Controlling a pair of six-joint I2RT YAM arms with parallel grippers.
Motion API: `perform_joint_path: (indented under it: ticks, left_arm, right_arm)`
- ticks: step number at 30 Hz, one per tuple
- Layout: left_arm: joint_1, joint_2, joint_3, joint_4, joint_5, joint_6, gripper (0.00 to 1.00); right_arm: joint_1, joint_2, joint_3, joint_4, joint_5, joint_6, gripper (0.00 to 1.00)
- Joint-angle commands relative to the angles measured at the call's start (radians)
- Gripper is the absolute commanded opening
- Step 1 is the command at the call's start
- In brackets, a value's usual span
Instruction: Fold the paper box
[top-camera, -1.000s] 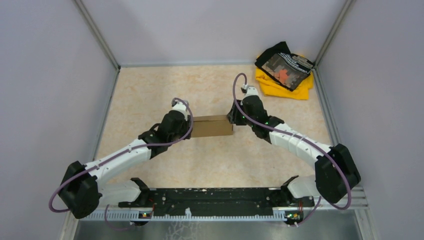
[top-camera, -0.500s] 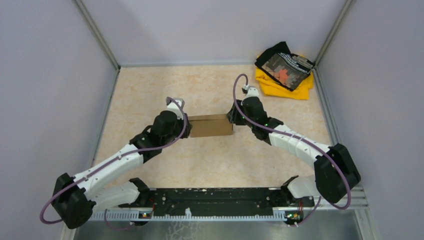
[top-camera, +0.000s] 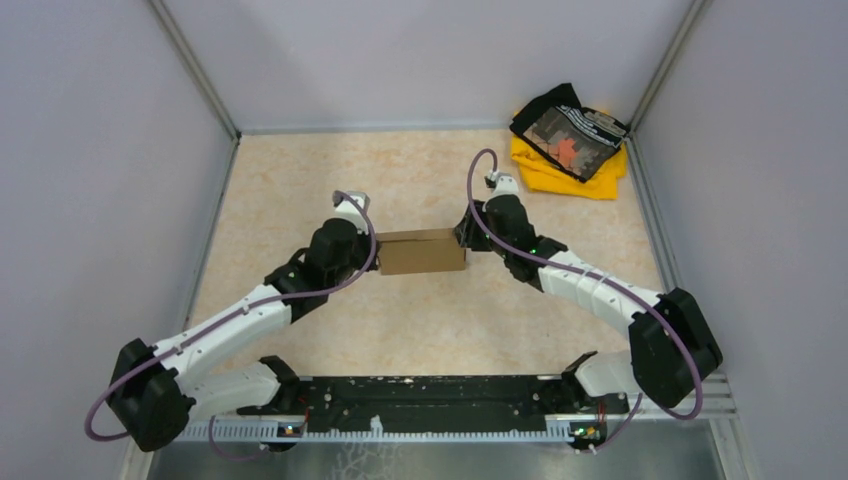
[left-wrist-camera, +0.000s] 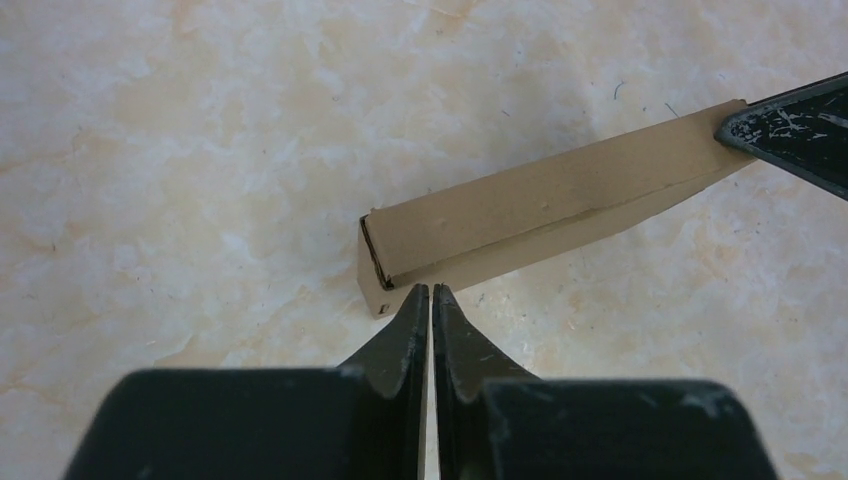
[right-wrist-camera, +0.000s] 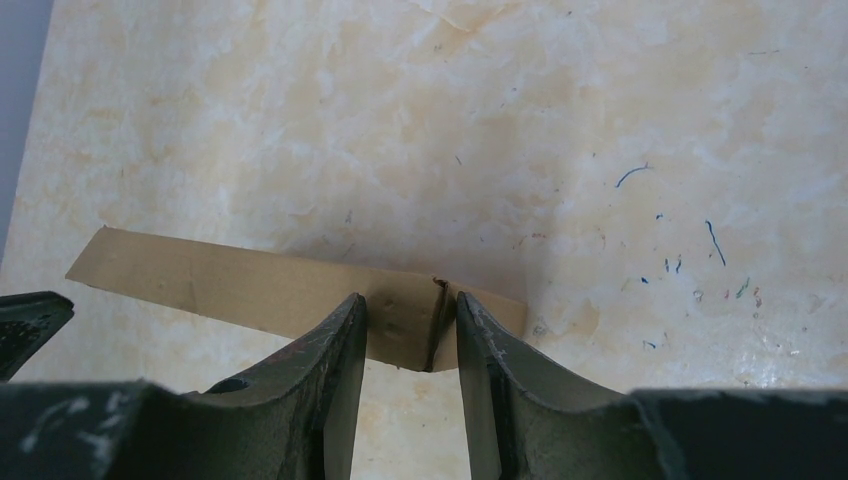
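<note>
The paper box (top-camera: 425, 252) is a brown cardboard box, folded into a long closed shape, lying in the middle of the table between my two grippers. My left gripper (top-camera: 376, 256) is at the box's left end, shut with nothing between its fingers. In the left wrist view its tips (left-wrist-camera: 431, 290) sit right at the near corner of the paper box (left-wrist-camera: 520, 205). My right gripper (top-camera: 464, 240) is at the box's right end. In the right wrist view its jaws (right-wrist-camera: 410, 305) stand apart, with the tips against the end of the paper box (right-wrist-camera: 250, 285) and a box corner seam between them.
A yellow and black cloth pile (top-camera: 570, 140) lies in the far right corner. Grey walls with metal frame posts close in the table on three sides. The arms' black base rail (top-camera: 430, 400) runs along the near edge.
My left gripper has closed its jaws, and its arm has risen slightly at the box's left end. The box and the right arm have not moved.
</note>
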Motion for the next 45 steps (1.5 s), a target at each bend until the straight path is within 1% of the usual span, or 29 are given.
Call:
perform_joint_path:
  ticks: [1,6,9,13,17,25,28,31,34,41,45]
  left_arm:
    - [-0.004,0.049,0.061,0.091,-0.011,0.023,0.07]
    - [-0.003,0.105,0.099,0.100,-0.002,0.038,0.04]
    - [-0.003,0.091,0.102,0.100,0.004,0.034,0.04]
    - [-0.003,0.086,0.081,0.154,-0.005,0.039,0.05]
    - [-0.002,0.122,0.086,0.126,0.003,0.024,0.04]
    - [-0.003,0.096,0.010,0.112,0.013,-0.014,0.03]
    - [-0.003,0.080,-0.030,0.075,0.035,-0.055,0.03]
    - [-0.003,0.054,-0.115,0.099,0.038,-0.087,0.03]
    - [-0.003,0.046,-0.184,0.169,0.012,-0.090,0.03]
    - [-0.003,0.083,-0.159,0.166,0.007,-0.075,0.04]
    - [-0.003,0.117,-0.145,0.177,0.030,-0.073,0.04]
  right_arm:
    - [0.023,0.022,-0.051,-0.165,-0.006,-0.024,0.37]
    - [0.023,0.011,-0.051,-0.175,-0.004,-0.030,0.37]
    - [0.022,0.006,-0.052,-0.178,-0.003,-0.034,0.37]
    - [0.023,0.006,-0.057,-0.172,-0.008,-0.035,0.37]
    - [0.023,0.008,-0.061,-0.168,-0.011,-0.034,0.37]
    - [0.023,0.009,-0.065,-0.164,-0.020,-0.032,0.37]
    - [0.022,0.009,-0.065,-0.167,-0.019,-0.034,0.37]
    - [0.022,0.012,-0.065,-0.167,-0.020,-0.035,0.37]
    - [0.022,0.014,-0.063,-0.171,-0.021,-0.038,0.37]
    - [0.022,0.013,-0.054,-0.185,-0.020,-0.043,0.37]
    - [0.023,0.011,-0.055,-0.191,-0.021,-0.045,0.37]
